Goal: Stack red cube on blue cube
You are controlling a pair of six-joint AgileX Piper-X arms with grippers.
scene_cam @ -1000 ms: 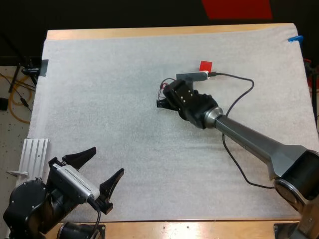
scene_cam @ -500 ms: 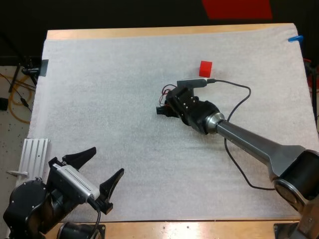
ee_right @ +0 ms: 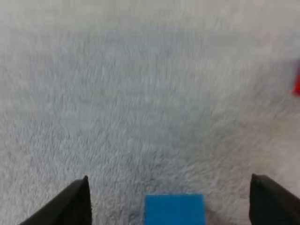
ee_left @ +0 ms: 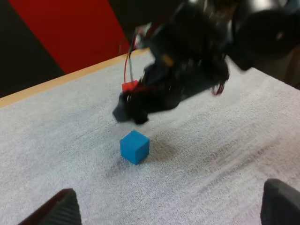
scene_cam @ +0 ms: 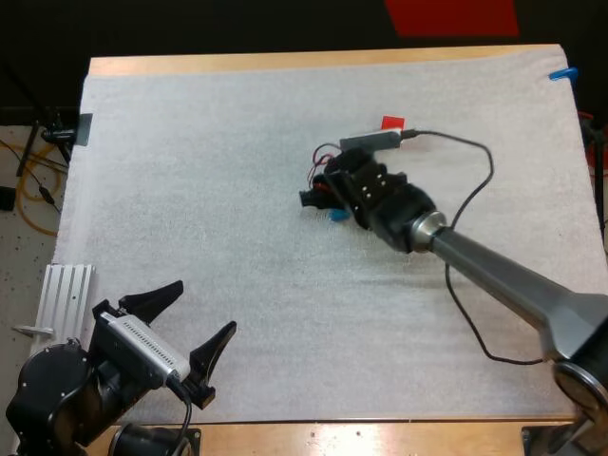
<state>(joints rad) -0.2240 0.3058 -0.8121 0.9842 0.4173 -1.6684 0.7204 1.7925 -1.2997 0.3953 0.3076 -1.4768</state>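
Observation:
The blue cube (scene_cam: 338, 215) rests on the white mat, peeking out from under my right gripper (scene_cam: 316, 199). In the right wrist view the blue cube (ee_right: 174, 209) lies between the two fingers (ee_right: 77, 201), which stand wide apart and clear of it, so the gripper is open. The left wrist view has the blue cube (ee_left: 135, 146) on the mat with the right gripper (ee_left: 133, 112) hovering just above it. The red cube (scene_cam: 392, 123) sits on the mat beyond the right wrist, partly hidden. My left gripper (scene_cam: 201, 309) stands open near the mat's front left corner, holding nothing.
A white ribbed metal block (scene_cam: 65, 290) lies off the mat's left edge beside my left arm. The wooden table edge (scene_cam: 285, 62) runs along the far side.
The right wrist has shifted slightly right and away, uncovering the blue cube beneath it and hiding more of the red cube. The left arm has not moved.

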